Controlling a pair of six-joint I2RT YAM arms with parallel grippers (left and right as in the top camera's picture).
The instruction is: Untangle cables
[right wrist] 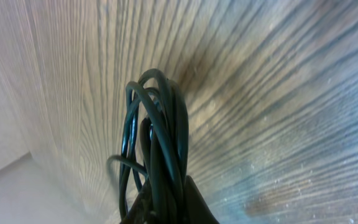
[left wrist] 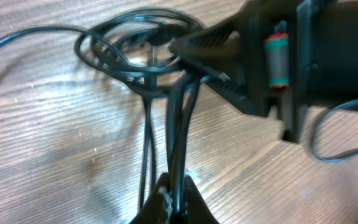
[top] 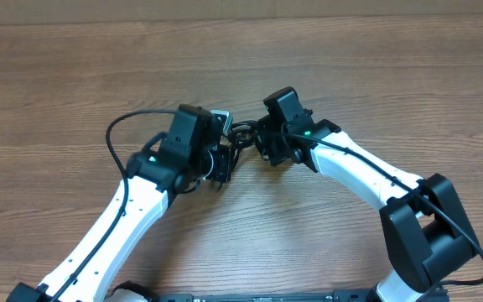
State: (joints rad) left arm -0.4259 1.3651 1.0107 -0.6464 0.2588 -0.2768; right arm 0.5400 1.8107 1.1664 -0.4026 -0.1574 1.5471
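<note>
You've got both sets of jaws clamped tight on the cables [left wrist: 138,62]. The left gripper [left wrist: 171,198] pinches strands running straight out ahead of its tips. The right gripper [right wrist: 165,208] holds the coiled bundle, loops fanning beyond its tips.

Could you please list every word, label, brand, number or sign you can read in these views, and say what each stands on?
None: no lettering shows in any view, neither on the cables, the left gripper, the right gripper nor the table. The wrist views are blurred, so small marks could be missed.
</note>
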